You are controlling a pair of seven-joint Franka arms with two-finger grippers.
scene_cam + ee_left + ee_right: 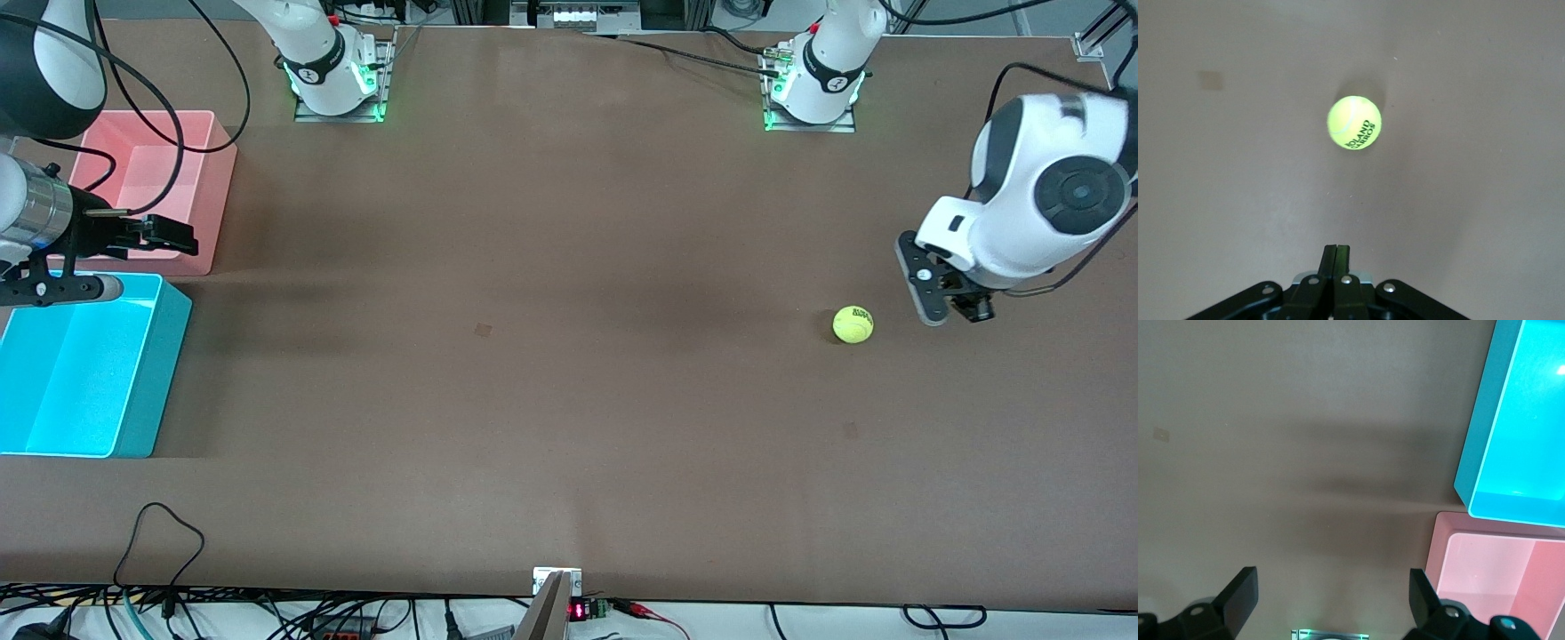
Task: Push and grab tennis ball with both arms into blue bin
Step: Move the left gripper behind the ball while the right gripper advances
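Observation:
The yellow-green tennis ball [853,324] [1354,123] rests on the brown table toward the left arm's end, its dark logo showing. My left gripper [925,298] [1337,248] hangs high beside the ball, on the side toward the left arm's end of the table. It is shut on nothing, with a gap between it and the ball. The blue bin [164,373] [1485,433] stands at the right arm's end of the table. My right gripper [182,238] [1331,587] is open and holds nothing. It hovers over the near wall of the pink bin, beside the blue bin.
A pink bin [213,196] [1438,567] stands right next to the blue bin, farther from the front camera. The two arm bases [338,80] [813,89] sit along the table's back edge. Loose cables [160,551] lie at the table's near edge.

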